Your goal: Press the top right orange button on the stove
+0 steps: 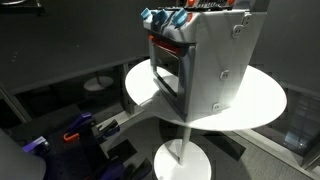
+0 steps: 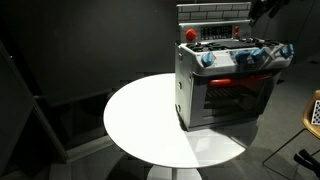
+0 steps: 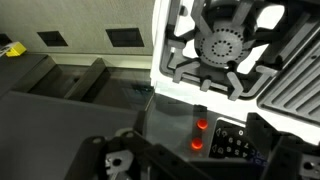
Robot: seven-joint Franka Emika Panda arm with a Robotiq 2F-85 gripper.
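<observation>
One stove [image 2: 225, 85] sitting on the table [image 2: 140, 120], buttons [image 3: 201, 126] facing up for pressing; hand [image 2: 264, 9] hovering overhead, whether apart or together impossible to tell.

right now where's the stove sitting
In both exterior views the stove stands on the round white table, off-centre near its edge.

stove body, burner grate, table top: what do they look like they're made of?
stove body: grey with a soft metallic sheen and small screw-like dots on the side panel; could be sheet metal or metal-look plastic, can't tell which.
burner grate: dark grey, matte, with moulded ribs; looks like plastic.
table top: smooth, uniform white with a slight sheen; probably laminate or painted board.
</observation>
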